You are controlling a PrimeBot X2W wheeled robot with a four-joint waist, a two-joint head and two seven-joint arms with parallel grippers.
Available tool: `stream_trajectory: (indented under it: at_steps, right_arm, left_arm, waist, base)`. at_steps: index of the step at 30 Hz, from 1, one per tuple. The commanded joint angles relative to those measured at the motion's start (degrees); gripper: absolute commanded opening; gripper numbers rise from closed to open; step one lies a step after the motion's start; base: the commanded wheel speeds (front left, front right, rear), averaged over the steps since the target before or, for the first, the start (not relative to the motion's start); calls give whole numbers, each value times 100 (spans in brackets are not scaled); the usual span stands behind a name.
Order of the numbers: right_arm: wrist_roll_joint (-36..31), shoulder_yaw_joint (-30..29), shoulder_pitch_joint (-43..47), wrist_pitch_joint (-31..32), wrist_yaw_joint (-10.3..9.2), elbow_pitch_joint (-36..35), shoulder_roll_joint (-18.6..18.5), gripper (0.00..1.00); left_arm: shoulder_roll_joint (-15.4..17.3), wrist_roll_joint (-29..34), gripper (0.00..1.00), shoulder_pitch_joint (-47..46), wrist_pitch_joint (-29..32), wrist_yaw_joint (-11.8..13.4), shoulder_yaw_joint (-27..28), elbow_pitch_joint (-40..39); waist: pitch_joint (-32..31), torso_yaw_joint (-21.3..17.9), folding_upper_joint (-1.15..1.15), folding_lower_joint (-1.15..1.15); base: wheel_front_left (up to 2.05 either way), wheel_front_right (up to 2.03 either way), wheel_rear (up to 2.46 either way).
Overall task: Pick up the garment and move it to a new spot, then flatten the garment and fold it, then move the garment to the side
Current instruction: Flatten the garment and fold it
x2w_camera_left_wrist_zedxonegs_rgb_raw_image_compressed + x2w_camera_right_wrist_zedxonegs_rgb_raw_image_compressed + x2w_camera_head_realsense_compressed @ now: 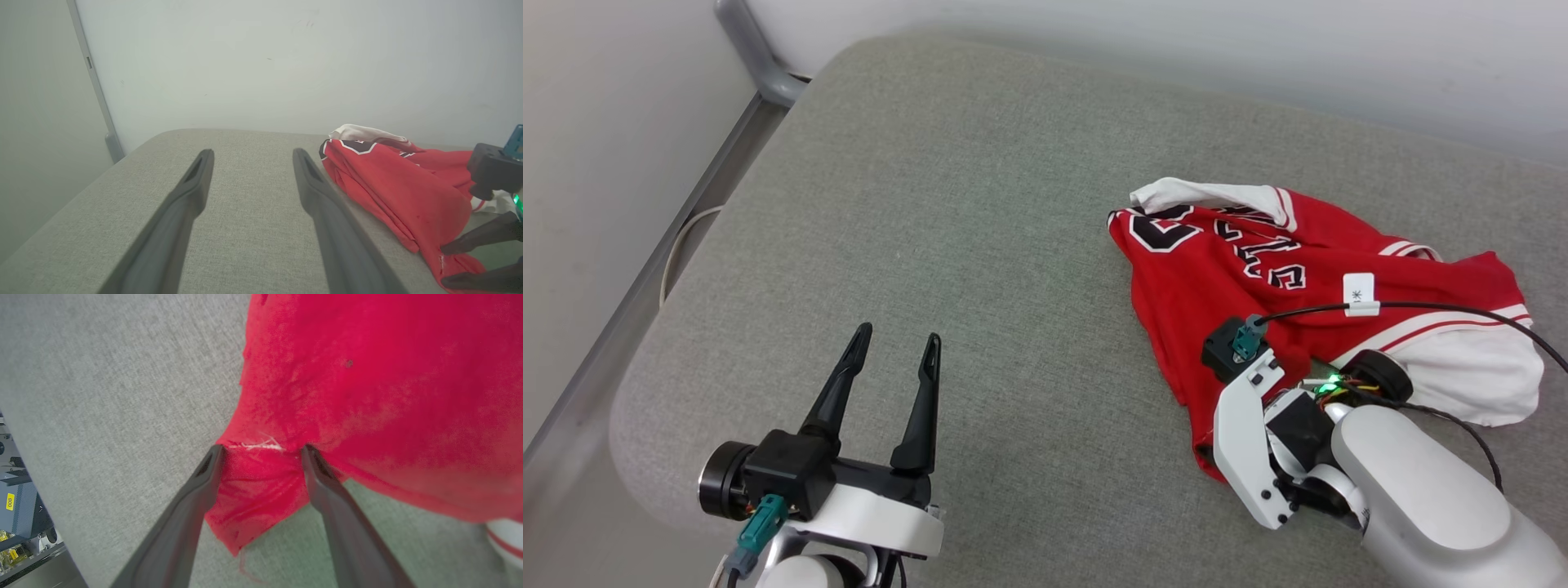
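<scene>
A crumpled red jersey shirt with white sleeves (1192, 327) lies on the right half of the grey fabric cushion (931, 204). Over the cushion's near left, the left tool (898, 336) is spread wide and empty. At the cushion's near right, the right tool (261, 451) gapes wide astride the shirt's red corner, gripping nothing.

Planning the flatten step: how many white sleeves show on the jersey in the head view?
2. One white sleeve lies at the far edge of the garment; the other sleeve at its right end. Folds may hide parts.

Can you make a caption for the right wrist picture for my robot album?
The open right gripper has its two dark fingers on either side of a corner of the red garment on the grey cushion.
</scene>
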Motion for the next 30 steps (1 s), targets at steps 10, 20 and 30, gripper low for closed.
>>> stream_trajectory:
  at_steps: [10,20,30]
  right_arm:
    - [690,316,620,261,-7,-102,-588,0]
    - [1282,37,1317,1122,-6,-1540,-1564,0]
    - [1327,-793,2628,1887,-5,-2431,-2041,0]
  left_arm:
    - [-19,93,100,128,-15,-16,146,51]
    - [-22,133,100,324,-15,-24,258,41]
    - [29,89,100,392,-15,-28,240,96]
  waist:
    - [-438,-563,0,0]
    - [-840,-1209,0,0]
    - [-955,-1549,0,0]
  base:
    - [0,0,0]
    - [0,0,0]
    - [0,0,0]
